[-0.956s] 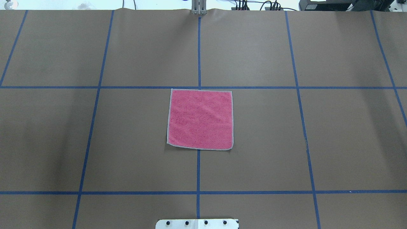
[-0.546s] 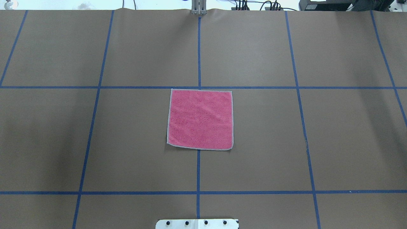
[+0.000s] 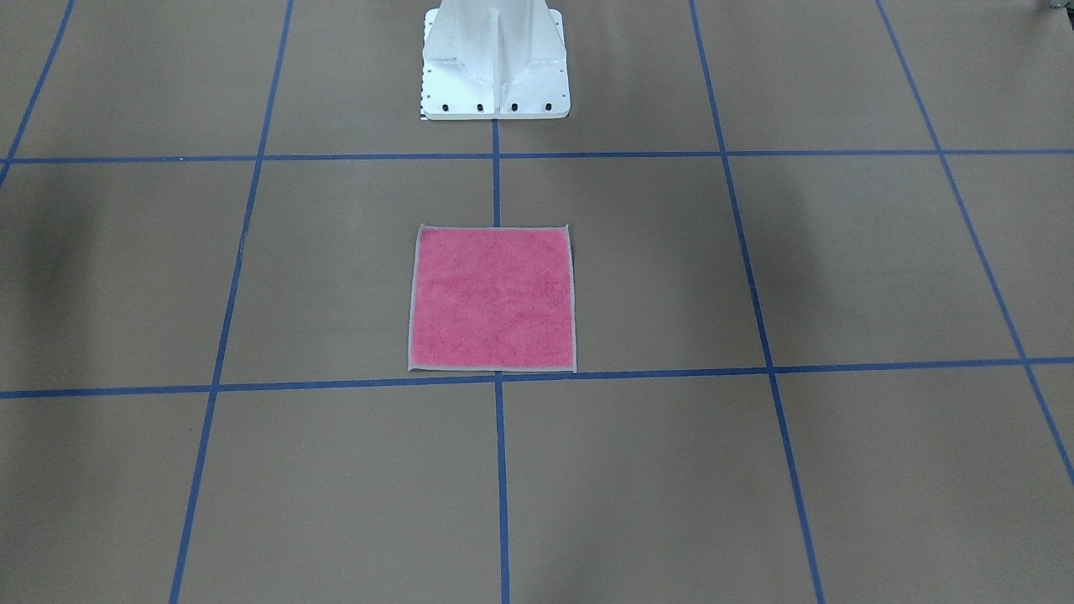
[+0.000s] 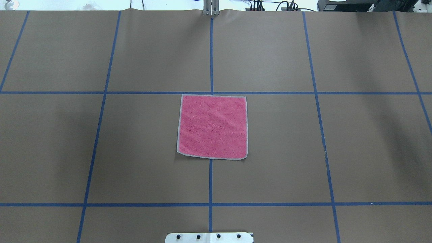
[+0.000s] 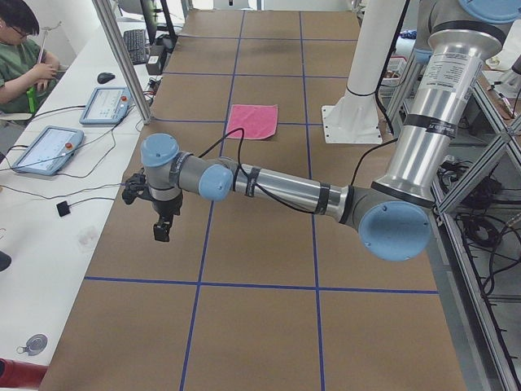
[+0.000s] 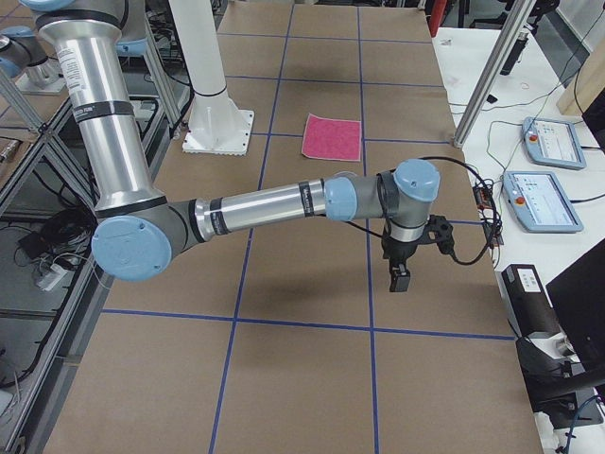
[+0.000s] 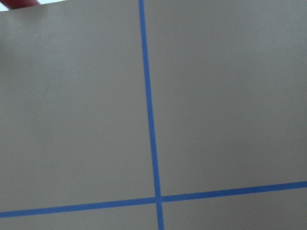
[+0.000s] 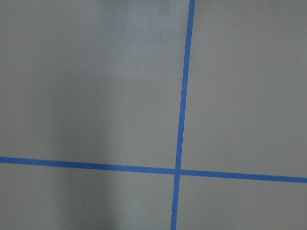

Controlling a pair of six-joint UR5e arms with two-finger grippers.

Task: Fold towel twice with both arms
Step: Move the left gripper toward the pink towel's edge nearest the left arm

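Starting on the robot's left: the left arm (image 5: 277, 191) is stretched out low over the brown table (image 4: 67, 152). The left gripper (image 5: 163, 230) hangs above bare paper, well apart from the towel. It only shows in a side view, so I can't tell if its fingers are spread or pinched. Its wrist cam sees blue tape lines (image 7: 151, 120) on the table and something red in the corner.

Middle: the towel (image 4: 212, 126) lies flat and fully open, pink face up. It straddles the centre tape line, with its far edge just beside a cross line. No fold is made yet, so I'd say the task is at square one.

Right: the right arm (image 6: 265, 203) mirrors the other one, with the right gripper (image 6: 399, 276) over bare table, also well apart from the towel. Same deal, can't tell its state from here.

What could bite, in my opinion:
- The cloth sits flush on the paper, so the fingers may skid over the thin edging or pinch the paper instead.
- If the two grippers land on mismatched corners, or one lifts sooner, the towel drags and the fold comes out skewed.

Count: one towel, two arms, two grippers, one white pedestal (image 3: 495, 63), and one person (image 5: 20, 57) seated at the side bench.
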